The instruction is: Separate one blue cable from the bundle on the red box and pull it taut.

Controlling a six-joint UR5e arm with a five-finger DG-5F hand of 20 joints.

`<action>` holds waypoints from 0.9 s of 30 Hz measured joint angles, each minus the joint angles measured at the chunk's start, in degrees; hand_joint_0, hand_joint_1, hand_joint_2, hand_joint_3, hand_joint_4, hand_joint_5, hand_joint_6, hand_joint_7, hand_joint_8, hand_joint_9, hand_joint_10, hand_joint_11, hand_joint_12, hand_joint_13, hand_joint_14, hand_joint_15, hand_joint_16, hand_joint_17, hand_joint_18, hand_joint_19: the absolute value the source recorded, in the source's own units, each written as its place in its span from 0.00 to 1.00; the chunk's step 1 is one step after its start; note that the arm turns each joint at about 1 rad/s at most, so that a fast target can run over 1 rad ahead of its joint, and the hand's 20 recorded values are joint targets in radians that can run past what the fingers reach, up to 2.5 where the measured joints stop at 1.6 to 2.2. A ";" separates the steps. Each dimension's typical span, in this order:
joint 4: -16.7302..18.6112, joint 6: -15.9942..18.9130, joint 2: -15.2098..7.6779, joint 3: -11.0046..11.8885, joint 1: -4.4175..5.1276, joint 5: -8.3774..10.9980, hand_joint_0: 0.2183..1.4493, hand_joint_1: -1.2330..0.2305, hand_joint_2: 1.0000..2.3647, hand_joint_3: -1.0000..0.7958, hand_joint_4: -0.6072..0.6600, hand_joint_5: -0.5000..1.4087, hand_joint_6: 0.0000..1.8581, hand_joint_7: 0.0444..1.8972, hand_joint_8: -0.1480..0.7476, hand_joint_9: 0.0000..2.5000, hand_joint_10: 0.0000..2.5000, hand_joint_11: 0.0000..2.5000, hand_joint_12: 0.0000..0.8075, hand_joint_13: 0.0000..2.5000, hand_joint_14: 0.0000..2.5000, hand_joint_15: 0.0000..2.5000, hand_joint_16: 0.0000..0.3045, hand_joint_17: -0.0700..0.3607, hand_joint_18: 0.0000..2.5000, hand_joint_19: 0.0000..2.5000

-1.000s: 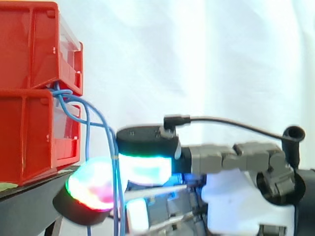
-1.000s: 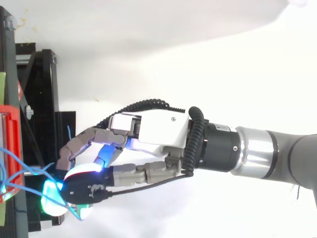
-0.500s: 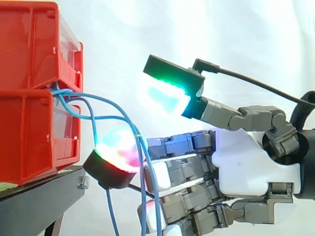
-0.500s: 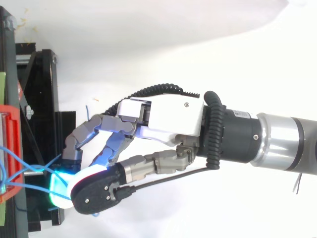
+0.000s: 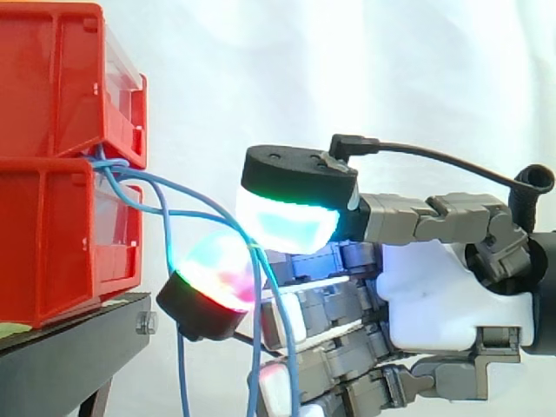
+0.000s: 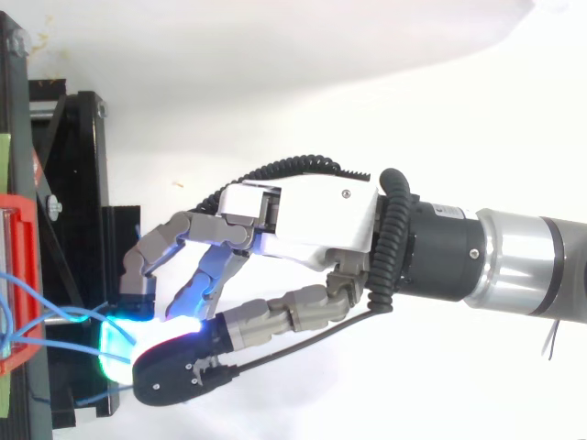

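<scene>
A robot hand [image 6: 307, 225] on a grey-and-silver arm [image 6: 514, 275] reaches in from the right toward a red bin [image 6: 18, 275] at the left edge, mounted on a black stand [image 6: 69, 174]. Thin blue cables [image 6: 55, 313] fan out from the bin and meet at the cyan-glowing fingertips [image 6: 115, 337], where the curled fingers and the black-backed thumb [image 6: 183, 378] close together on them, over a white surface [image 6: 367, 92].

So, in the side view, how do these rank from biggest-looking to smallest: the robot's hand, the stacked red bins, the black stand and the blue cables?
1. hand, though it may simply be nearer the camera
2. stacked red bins, cut by the view's edge
3. black stand, also cut by the edge
4. blue cables, thin strands
</scene>
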 measured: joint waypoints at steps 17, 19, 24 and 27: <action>-7.24 -0.17 2.98 -0.03 -1.54 -1.72 0.21 0.43 0.28 0.52 0.41 0.21 0.50 0.45 0.41 0.47 0.01 0.21 0.51 0.40 0.01 0.25 0.19 0.46 0.39 0.21; -8.36 -0.40 3.54 -0.01 -1.79 -1.78 0.20 0.43 0.31 0.51 0.40 0.22 0.50 0.46 0.41 0.48 0.01 0.20 0.51 0.40 0.01 0.25 0.19 0.46 0.39 0.21; -9.56 -1.34 4.64 0.00 -2.24 -1.80 0.20 0.42 0.34 0.52 0.39 0.22 0.50 0.47 0.40 0.46 0.00 0.17 0.51 0.40 0.01 0.24 0.18 0.46 0.39 0.20; -9.74 -2.18 5.01 0.09 -2.45 -1.78 0.20 0.42 0.35 0.51 0.40 0.22 0.50 0.47 0.41 0.46 0.00 0.17 0.51 0.40 0.01 0.24 0.18 0.46 0.39 0.20</action>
